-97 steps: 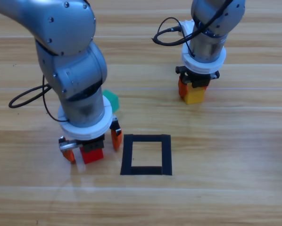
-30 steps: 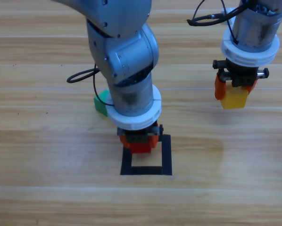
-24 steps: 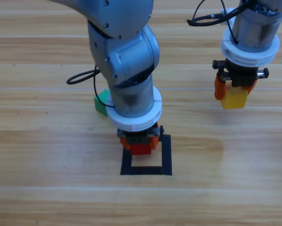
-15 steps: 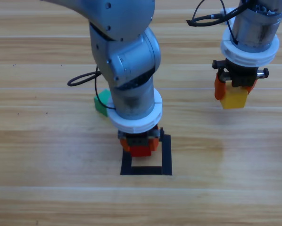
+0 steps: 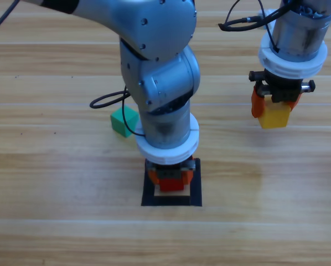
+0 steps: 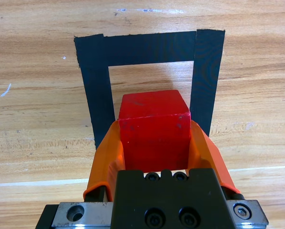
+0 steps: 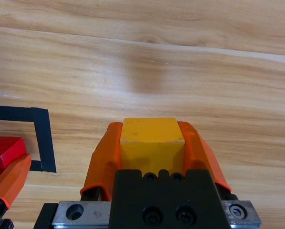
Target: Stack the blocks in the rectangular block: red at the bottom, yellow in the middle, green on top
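the wooden table [image 5: 38,183] fills the high view. on it, the left arm [image 5: 160,72] comes down from the top to the middle, and the right arm [image 5: 295,33] stands at the upper right. the black tape outline [image 5: 195,183] lies flat near the lower centre, and in the left wrist view [image 6: 99,90] its bare wooden inside shows just beyond the jaws. the left gripper [image 5: 169,178] is over that outline, its orange jaws clamped on the sides of the red cube [image 5: 170,183], which sits above the square's inner area [image 6: 154,129]. the right gripper [image 5: 273,111] hangs well apart to the right, jaws pinching the yellow cube [image 5: 274,116] clear of the table [image 7: 152,138]. the teal-green cube [image 5: 123,121] rests on the table left of the left arm, outside the tape.
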Available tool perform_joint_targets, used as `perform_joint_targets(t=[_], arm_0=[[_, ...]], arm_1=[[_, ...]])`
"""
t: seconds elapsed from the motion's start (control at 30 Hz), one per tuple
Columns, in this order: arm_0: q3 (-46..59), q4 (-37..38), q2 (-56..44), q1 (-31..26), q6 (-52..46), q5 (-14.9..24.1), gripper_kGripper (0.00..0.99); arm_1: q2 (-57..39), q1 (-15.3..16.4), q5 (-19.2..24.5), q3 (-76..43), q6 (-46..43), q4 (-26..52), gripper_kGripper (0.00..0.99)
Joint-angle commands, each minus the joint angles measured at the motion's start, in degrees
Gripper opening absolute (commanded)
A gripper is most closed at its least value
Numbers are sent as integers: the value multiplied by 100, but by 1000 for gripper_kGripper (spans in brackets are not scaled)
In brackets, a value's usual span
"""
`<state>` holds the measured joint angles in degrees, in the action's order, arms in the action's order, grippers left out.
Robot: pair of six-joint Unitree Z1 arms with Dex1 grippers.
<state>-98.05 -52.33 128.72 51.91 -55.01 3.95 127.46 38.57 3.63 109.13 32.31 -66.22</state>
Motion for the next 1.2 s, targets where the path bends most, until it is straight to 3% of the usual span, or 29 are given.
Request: perform_joint_targets(t=[0.03,0.7,0.77,0.8,0.87,0.9,0.93,1.2], arm_0=[[-30,-5,329,117,-71,54,0],[41,13,400,117,-54,80,21],[14,13,400,117,-54,80,137],[-21,13,391,117,-45,80,291],[-21,4,320,117,-63,80,759],[-3,4,294,117,-63,89,905],[5,-5,268,117,-63,97,977],[23,-49,-22,117,-27,150,990]], arm_1=[[-344,177,15,-112,-67,74,0],[-309,177,41,-94,-119,118,0],[-309,177,50,-94,-128,127,0],[-309,177,50,-94,-137,127,0],[-309,177,59,-94,-146,127,0],[-309,177,59,-94,-155,136,0],[-309,177,59,-94,-155,136,0],[-283,177,68,-94,-155,162,0]])
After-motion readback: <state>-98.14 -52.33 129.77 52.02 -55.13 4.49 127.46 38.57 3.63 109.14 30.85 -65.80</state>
